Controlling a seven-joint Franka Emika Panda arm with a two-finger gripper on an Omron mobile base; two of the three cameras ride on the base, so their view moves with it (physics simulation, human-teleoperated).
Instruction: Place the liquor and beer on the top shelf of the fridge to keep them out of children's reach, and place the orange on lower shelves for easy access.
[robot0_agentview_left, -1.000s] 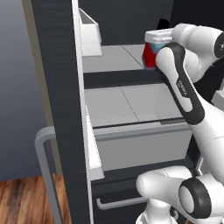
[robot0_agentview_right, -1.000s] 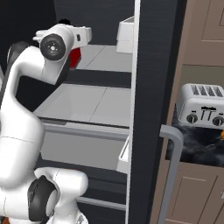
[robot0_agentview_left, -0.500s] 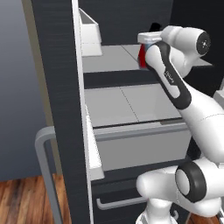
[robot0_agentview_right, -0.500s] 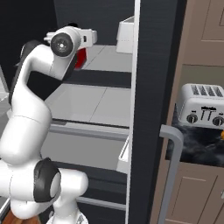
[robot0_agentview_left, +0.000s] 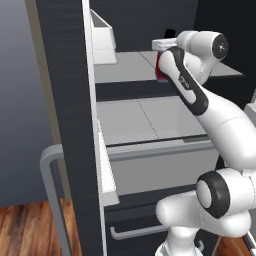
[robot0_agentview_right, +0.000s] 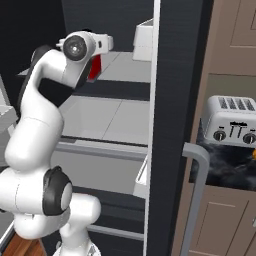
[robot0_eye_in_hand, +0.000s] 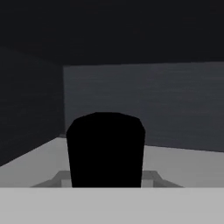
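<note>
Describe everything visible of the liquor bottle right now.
Little of the liquor bottle is exposed: a red sliver of its body beside the arm in both base views, above the fridge's top shelf. In the hand view its short black cap stands upright close before the camera, with the gripper's pale grey fingers at either side of it. The end effector is shut on it. Whether its base rests on the shelf cannot be told.

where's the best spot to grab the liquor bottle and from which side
Across the two flat sides of its red body, below the short black cap, coming in level from the open front of the fridge. The liquor bottle stands upright and squat at the top shelf, so its flat faces likely suit the fingers.
</note>
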